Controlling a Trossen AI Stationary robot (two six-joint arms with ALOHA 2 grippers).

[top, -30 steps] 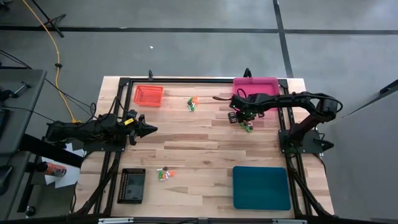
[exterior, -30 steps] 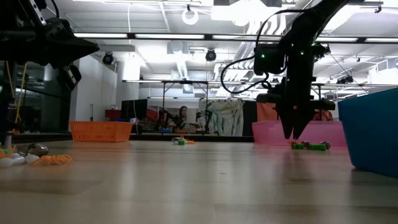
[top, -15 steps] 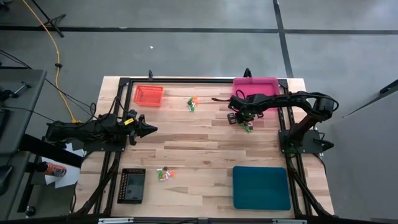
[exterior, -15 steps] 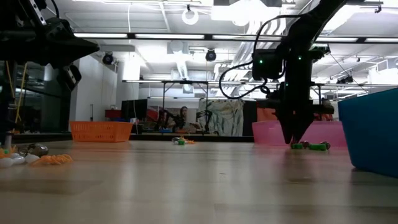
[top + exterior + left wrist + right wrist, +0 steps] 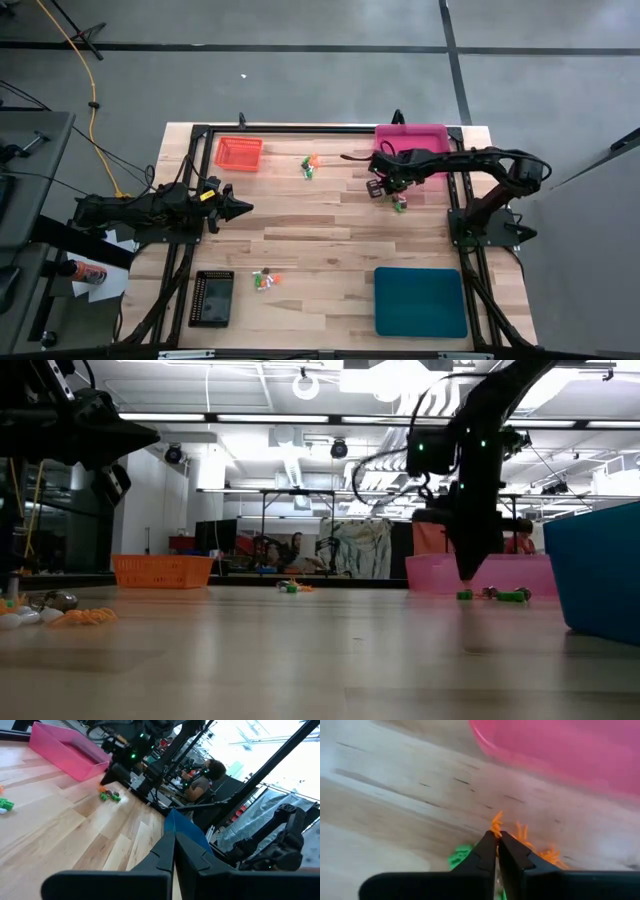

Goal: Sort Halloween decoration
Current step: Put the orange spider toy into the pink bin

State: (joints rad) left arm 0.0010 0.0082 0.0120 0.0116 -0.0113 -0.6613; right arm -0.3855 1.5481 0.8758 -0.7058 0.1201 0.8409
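Bright, even ceiling light; the low view backlights both arms, and the right wrist view seems blurred.

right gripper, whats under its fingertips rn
The right gripper is shut just above an orange trinket with a green trinket beside it, near the pink tray. Whether its tips pinch the orange piece is hidden by the fingers.

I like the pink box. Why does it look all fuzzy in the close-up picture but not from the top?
In the right wrist view the pink tray sits close to the lens and looks soft, as does the wood grain; only the dark right claw is crisp. In the high view the camera is far above, so its edges look sharp.
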